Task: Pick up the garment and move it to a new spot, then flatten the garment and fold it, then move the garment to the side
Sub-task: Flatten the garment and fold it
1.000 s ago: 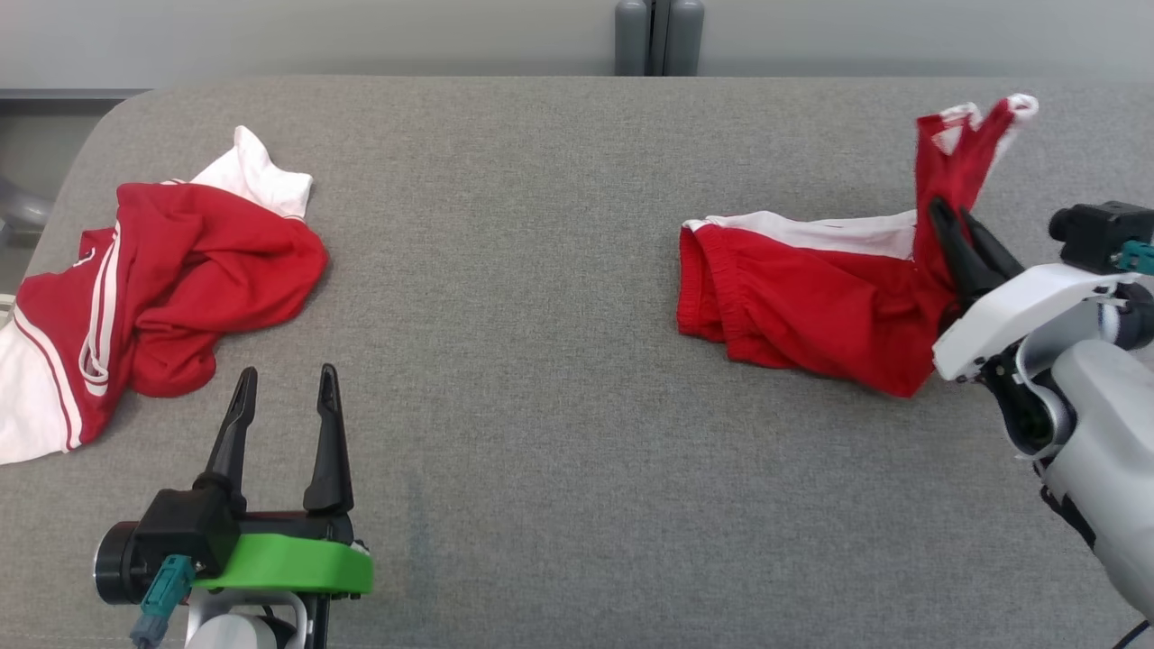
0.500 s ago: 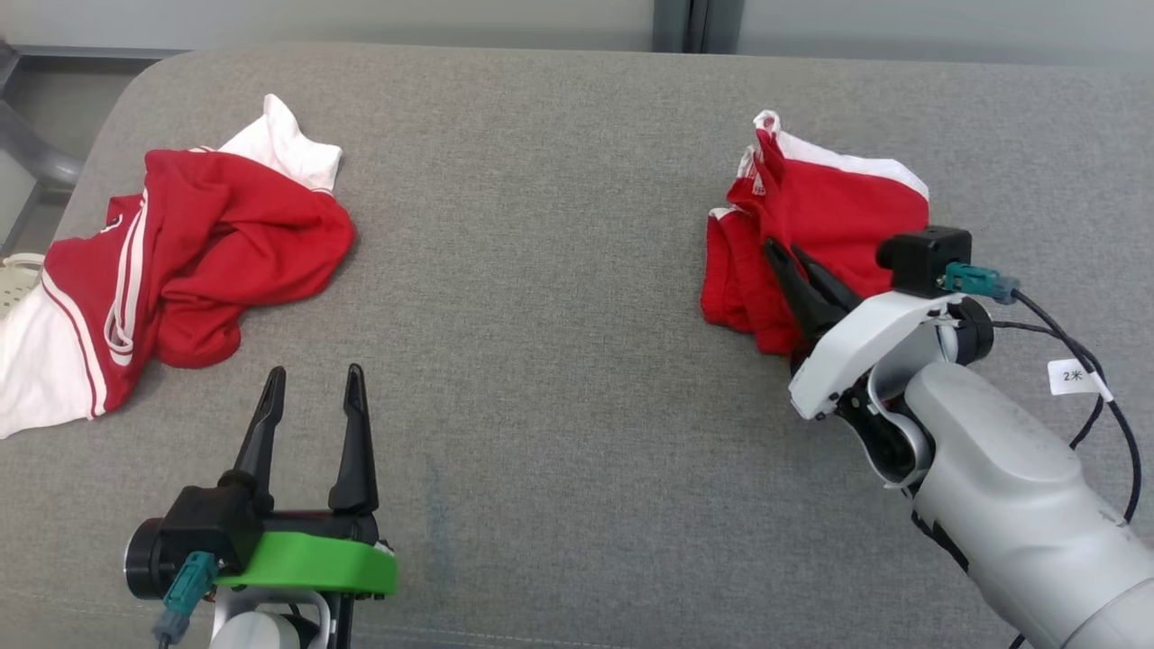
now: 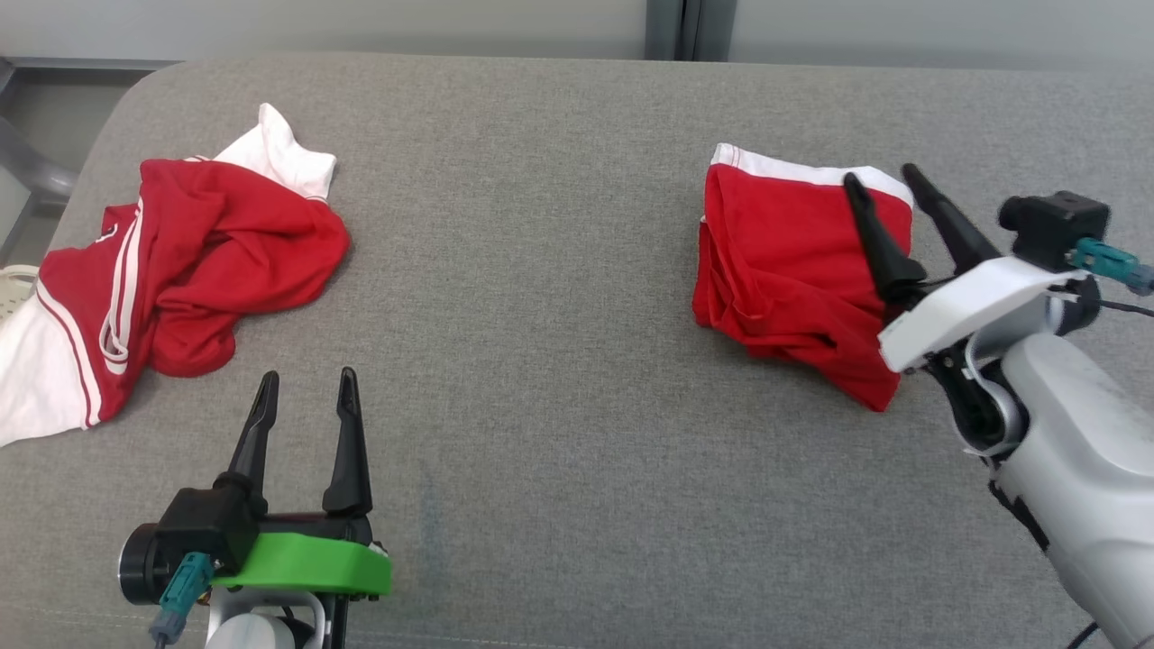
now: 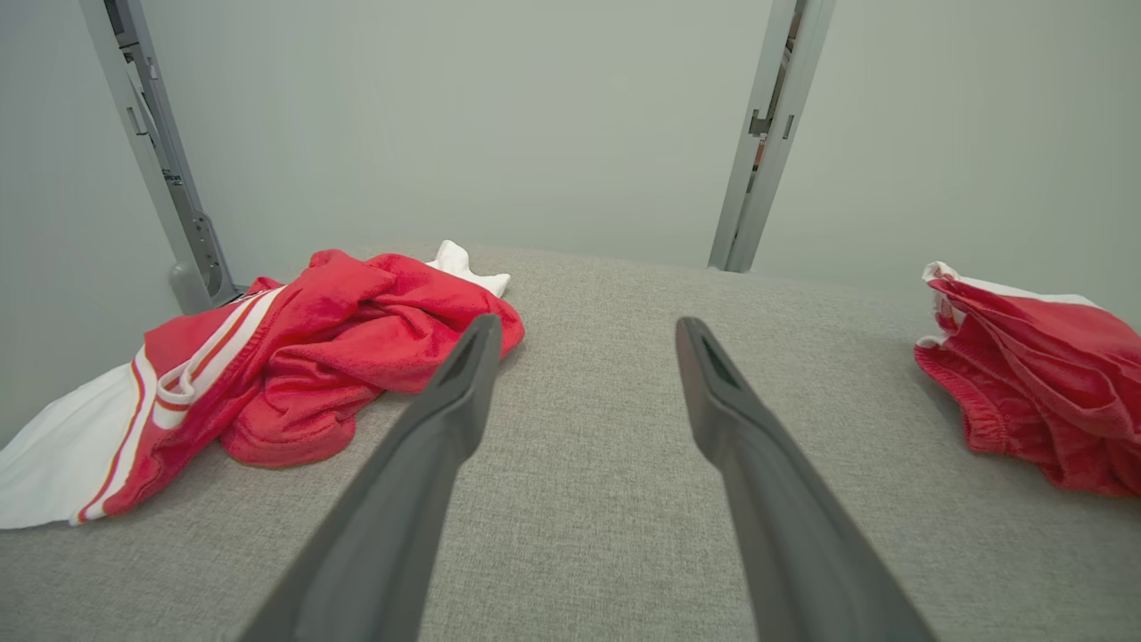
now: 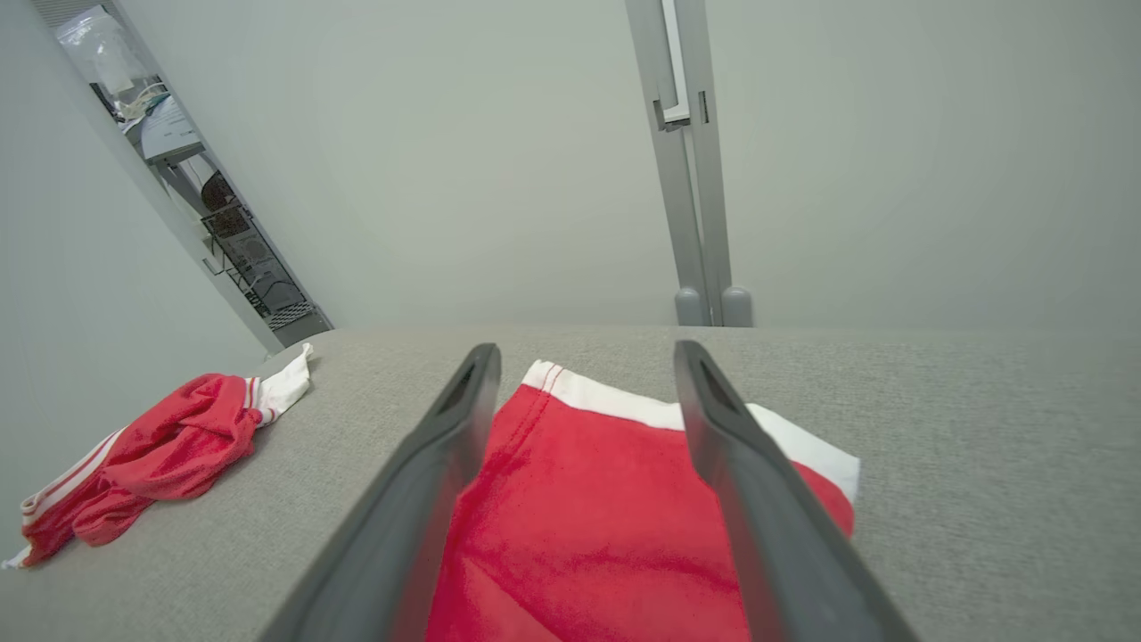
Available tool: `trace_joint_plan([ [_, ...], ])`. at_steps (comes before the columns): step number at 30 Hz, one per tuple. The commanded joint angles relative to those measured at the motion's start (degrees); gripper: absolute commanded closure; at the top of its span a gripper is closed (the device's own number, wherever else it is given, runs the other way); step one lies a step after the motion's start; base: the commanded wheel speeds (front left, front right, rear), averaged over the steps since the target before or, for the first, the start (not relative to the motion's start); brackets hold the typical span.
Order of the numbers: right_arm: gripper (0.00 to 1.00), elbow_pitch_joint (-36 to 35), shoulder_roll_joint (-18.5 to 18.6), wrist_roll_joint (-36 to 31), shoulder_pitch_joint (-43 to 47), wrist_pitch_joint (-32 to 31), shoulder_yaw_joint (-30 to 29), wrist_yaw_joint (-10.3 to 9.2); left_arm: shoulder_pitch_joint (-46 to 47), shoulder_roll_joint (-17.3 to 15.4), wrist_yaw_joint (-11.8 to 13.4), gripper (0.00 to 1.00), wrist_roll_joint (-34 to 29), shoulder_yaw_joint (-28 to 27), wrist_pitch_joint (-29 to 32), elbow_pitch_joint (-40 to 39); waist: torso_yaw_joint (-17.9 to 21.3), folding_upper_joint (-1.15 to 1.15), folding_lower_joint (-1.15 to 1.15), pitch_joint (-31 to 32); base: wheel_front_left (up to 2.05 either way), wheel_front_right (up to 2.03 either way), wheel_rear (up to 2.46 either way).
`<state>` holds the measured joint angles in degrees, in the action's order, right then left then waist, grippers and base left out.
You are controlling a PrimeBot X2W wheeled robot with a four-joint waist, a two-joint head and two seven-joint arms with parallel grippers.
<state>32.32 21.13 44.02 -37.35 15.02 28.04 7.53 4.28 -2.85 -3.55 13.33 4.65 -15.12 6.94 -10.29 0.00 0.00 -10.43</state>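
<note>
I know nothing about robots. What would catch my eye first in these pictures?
Two splashes of red stand out on the grey cushioned surface: a folded red garment with a white band on the right, and a crumpled red-and-white heap on the left. The right gripper hangs open over the folded piece's right part, dark fingers spread. The left gripper sits open over bare fabric at the lower left.

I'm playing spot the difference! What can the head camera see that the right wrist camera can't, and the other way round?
Head view's extras: the open left gripper on its green mount, and the right arm's pale forearm. Right wrist view's extras: a cluttered rack far off by the wall. Both: the folded red garment, the crumpled red-and-white garment, the grey surface, and the open right gripper above the folded one.
</note>
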Motion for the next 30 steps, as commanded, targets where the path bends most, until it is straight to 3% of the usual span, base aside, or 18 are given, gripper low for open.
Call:
trace_joint_plan([
  [1, 0.0, -0.6, 1.1, -1.0, 2.0, 0.2, -1.7, -0.08, -0.5, -0.1, -0.2, 0.0, -0.6, -0.3, 0.0, -0.2, 0.5, 0.0, 0.0, 0.6, 0.0, 0.0, 0.0],
  [6, 0.0, -0.9, 4.1, -2.7, 5.5, 0.2, -8.2, -0.08, -0.8, -0.1, -0.5, 0.0, -0.9, -0.1, 0.0, -0.4, 0.6, 0.0, 0.0, 0.7, 0.0, 0.0, 0.0],
  [7, 0.52, -0.5, 4.5, -3.0, 6.3, 0.2, -9.0, -0.08, -0.7, -0.1, -0.5, 0.0, -0.9, 0.0, 0.0, -0.4, 0.5, 0.0, 0.0, 0.6, 0.0, 0.0, 0.0],
  [8, 0.7, -0.2, 4.8, -3.2, 6.8, 0.2, -9.6, -0.08, -0.6, -0.1, -0.5, 0.0, -0.9, 0.1, 0.0, -0.3, 0.5, 0.0, 0.0, 0.5, 0.0, 0.0, 0.0],
  [9, 1.0, 0.4, 5.1, -3.7, 7.2, 0.2, -9.9, -0.08, -0.3, -0.1, -0.6, 0.0, -0.8, 0.2, 0.0, -0.3, 0.3, 0.0, 0.0, 0.3, 0.0, 0.0, 0.0],
  [20, 1.0, 7.2, 2.9, -6.5, 5.7, 0.2, -4.5, -0.08, 1.5, -0.1, -1.0, 0.0, -0.9, 1.1, 0.0, 0.0, -1.9, 0.0, 0.0, -1.4, 0.0, 0.0, 0.0],
  [30, 1.0, 9.4, -3.6, -7.6, 3.2, 0.2, 2.2, -0.08, 2.0, -0.1, -0.4, 0.0, 0.0, 2.1, 0.0, 0.1, -4.6, 0.0, 0.0, -2.8, 0.0, 0.0, 0.0],
])
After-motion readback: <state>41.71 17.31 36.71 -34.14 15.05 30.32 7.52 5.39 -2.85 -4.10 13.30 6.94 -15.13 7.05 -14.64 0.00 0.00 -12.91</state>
